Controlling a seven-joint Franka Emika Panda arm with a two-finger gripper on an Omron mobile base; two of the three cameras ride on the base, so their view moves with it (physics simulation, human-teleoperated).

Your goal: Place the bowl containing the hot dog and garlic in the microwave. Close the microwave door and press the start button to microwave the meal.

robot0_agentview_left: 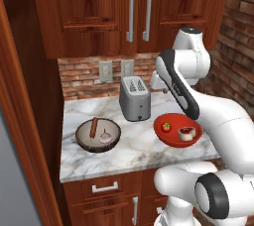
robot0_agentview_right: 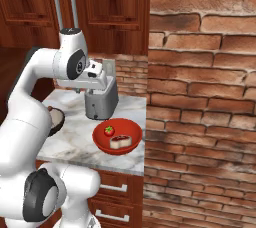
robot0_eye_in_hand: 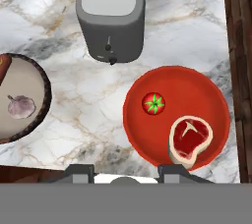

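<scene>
The dark brown bowl (robot0_agentview_left: 82, 142) with a pale inside stands on the left part of the marble counter (robot0_agentview_left: 134, 145). In it lie the hot dog (robot0_agentview_left: 93, 127) and the garlic (robot0_agentview_left: 106, 136). The hand view shows the bowl (robot0_eye_in_hand: 45, 90) at its left edge, with the garlic (robot0_eye_in_hand: 21, 106) and one end of the hot dog (robot0_eye_in_hand: 4, 66). My gripper (robot0_eye_in_hand: 127, 174) hangs high above the counter's front edge, between the bowl and a red dish, open with nothing between its fingers. In the right base view the hand (robot0_agentview_right: 96, 73) is in front of the toaster. The microwave and its door are out of view.
A grey toaster (robot0_agentview_left: 134, 97) stands at the back of the counter. The red dish (robot0_agentview_left: 171, 133) with a tomato (robot0_eye_in_hand: 153, 103) and a slice of meat (robot0_eye_in_hand: 190, 138) sits at the right. A brick wall (robot0_agentview_right: 200, 97) closes the right side, with wooden cabinets (robot0_agentview_left: 134, 7) overhead.
</scene>
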